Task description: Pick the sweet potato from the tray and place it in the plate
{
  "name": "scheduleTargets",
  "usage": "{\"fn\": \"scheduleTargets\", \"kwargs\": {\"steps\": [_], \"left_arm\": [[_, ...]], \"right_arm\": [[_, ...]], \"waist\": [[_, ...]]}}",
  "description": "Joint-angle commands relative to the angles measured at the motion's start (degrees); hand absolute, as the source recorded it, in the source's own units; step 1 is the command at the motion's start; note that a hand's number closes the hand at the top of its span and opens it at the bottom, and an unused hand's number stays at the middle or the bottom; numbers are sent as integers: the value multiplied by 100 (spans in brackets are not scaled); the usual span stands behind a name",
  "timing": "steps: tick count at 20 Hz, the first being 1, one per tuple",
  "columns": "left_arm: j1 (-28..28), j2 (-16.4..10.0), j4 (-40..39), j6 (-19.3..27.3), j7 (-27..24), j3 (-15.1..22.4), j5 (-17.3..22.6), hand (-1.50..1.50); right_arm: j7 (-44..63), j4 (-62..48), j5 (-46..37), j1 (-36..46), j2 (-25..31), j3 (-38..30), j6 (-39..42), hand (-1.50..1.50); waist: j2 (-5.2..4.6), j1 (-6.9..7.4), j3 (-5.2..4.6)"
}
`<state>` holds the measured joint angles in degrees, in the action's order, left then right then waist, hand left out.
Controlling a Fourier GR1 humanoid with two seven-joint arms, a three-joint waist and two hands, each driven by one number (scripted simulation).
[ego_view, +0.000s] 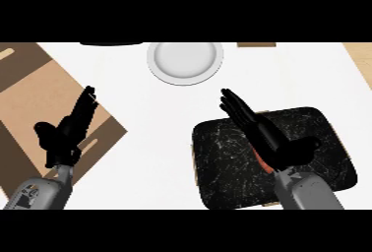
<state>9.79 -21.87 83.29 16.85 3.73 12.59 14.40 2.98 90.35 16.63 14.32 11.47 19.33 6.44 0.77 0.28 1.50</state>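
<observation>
I see only an orange sliver of the sweet potato (pixel 262 163), lying on the black tray (pixel 225 167) and mostly hidden beneath my right hand (pixel 282 147). That hand lies over the tray with its fingers (pixel 240 110) straight and together, holding nothing, their tips just past the tray's far edge. The tray sits on the white table (pixel 160 142), at lower right. The white plate (pixel 185 60) is at top centre, well apart from the tray. My left hand (pixel 64 135) shows at the left over a brown box (pixel 29 98), its fingers straight too
</observation>
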Motion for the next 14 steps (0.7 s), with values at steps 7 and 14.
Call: {"fn": "scheduleTargets", "kwargs": {"steps": [7, 14], "left_arm": [[107, -219, 88, -147, 471, -184, 14, 0], [47, -169, -137, -569, 320, -220, 164, 0]], "right_arm": [[-727, -238, -512, 1443, 2040, -881, 1891, 150], [-3093, -2833, 15, 702, 1685, -1716, 2850, -150]], "waist": [[64, 8, -228], [-200, 165, -130]]}}
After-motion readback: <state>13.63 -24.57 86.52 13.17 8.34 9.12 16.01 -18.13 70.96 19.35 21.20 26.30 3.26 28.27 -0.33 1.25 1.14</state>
